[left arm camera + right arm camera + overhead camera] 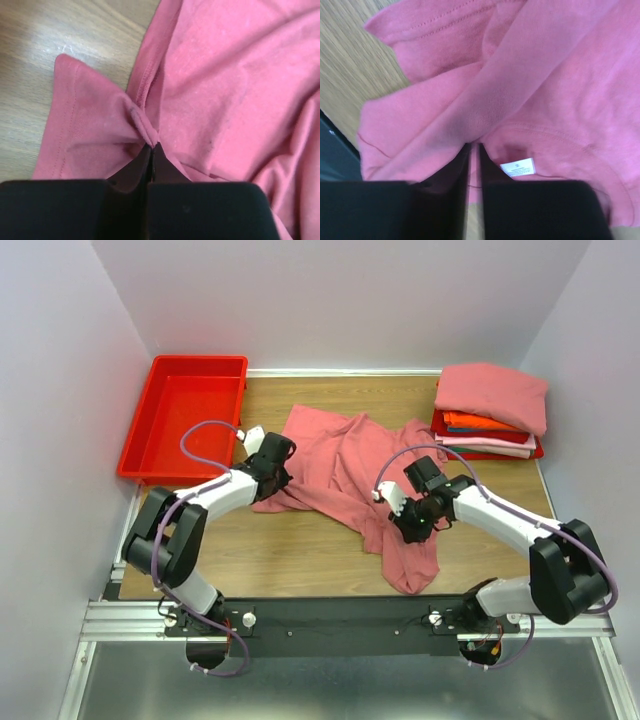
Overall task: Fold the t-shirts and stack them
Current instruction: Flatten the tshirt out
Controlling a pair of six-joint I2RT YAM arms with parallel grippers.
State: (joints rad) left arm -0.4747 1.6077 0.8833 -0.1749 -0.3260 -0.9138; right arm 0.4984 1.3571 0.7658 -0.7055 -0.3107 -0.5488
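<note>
Salmon-pink t-shirt [340, 465], judged soft, limp and light, is pinched at the bottom hem [75, 132] by the left hand [151, 146] and near the neck tag [517, 167] by the right hand [474, 147].

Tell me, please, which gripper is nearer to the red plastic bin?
Left. The left gripper sits just right of the red bin's near right corner, pinching the salmon-pink t-shirt. The right gripper is much farther right, at the shirt's opposite side.

We see a salmon-pink t-shirt [345, 475] lying crumpled in the middle, its white neck tag [517, 167] showing; folded t-shirts [490, 415] sit stacked far right.
</note>
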